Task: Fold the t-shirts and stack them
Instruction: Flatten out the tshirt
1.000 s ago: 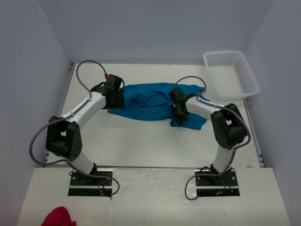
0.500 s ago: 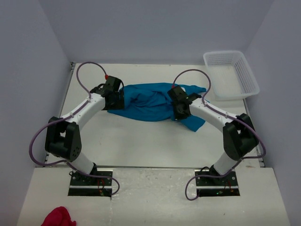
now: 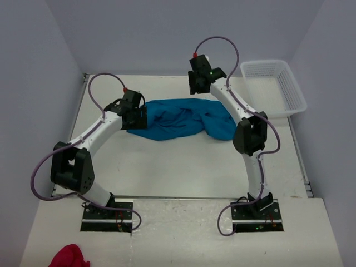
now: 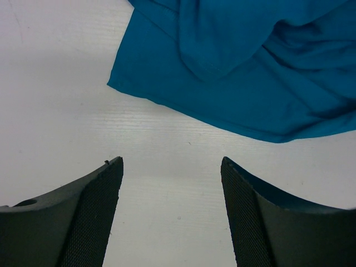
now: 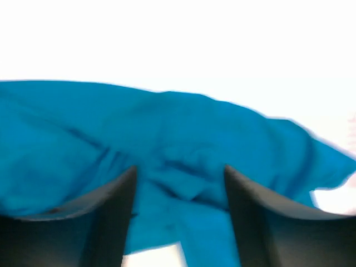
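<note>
Right now my left gripper [image 4: 171, 161] hangs low over the tabletop [image 3: 167, 167] near its left edge, released, jaws spread wide and holding nothing. Only bare white surface shows in the gap. Just beyond it lies the left hem of the t-shirt [image 3: 178, 119], close to me but not touching.

My right gripper [image 5: 180, 169] is lifted high over the far edge of the tabletop, on the far side of the shirt and looking back down at it. Its wrist view is blurred, but the jaws plainly stand apart with nothing pinched between them. The teal cloth in that gap lies down on the table, well below me.

The t-shirt itself is unfolded, a rumpled teal band running left to right across the middle of the tabletop, somewhat nearer the far edge than the near one. Its left end lies flatter, with a straight hem, and its right end is bunched into a thicker heap.

A white mesh basket [image 3: 272, 86] sits in the far right corner, apart from the shirt. A red cloth [image 3: 68, 257] lies on the ledge [image 3: 183, 239] in front of my bases, at its near left corner.
</note>
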You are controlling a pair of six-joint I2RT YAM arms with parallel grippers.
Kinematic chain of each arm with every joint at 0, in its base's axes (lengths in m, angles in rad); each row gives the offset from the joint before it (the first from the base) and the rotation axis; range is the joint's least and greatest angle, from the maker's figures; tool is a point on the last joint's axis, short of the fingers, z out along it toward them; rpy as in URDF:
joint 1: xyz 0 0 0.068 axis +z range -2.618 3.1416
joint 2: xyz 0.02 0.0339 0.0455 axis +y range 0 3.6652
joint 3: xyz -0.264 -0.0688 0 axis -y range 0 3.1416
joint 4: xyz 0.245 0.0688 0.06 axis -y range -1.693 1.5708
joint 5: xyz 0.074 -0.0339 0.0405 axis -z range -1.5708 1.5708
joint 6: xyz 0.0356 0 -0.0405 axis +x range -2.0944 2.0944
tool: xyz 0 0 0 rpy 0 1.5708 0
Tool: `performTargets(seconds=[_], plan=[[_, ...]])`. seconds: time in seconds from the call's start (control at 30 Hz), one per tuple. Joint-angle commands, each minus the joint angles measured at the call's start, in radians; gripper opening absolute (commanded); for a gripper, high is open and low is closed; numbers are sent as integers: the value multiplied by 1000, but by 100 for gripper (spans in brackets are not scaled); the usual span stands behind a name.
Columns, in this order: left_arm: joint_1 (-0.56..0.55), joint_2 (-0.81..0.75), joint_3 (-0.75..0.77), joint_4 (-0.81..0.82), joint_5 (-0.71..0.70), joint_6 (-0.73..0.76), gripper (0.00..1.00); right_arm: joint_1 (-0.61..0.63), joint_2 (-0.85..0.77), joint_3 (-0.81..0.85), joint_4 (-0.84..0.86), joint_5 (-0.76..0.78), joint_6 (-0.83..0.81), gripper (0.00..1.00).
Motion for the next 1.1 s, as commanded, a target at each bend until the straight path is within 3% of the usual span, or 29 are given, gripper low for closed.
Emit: performTargets(seconds=[0.0,0.07,0.1,0.23,0.37,0.57,1.07], plan=[[7,-83,2,11,29,39,73,-21,5,71,-167,83,-52,69],[7,-99,-12,28,11,39,73,-23,-90,-89,-79,108,-30,92],[7,-97,-18,29,11,40,73,-27,-188,-247,-58,90,-14,93],[6,-80,-19,28,63,42,71,-26,-398,-595,24,24,70,87],[0,-105,-39,67,146,31,69,-20,-532,-876,145,-44,89,74],[0,-125,-46,77,198,23,68,1,-509,-930,202,-92,55,52],[3,-159,-55,95,224,53,70,49,-295,-784,164,17,-13,48]])
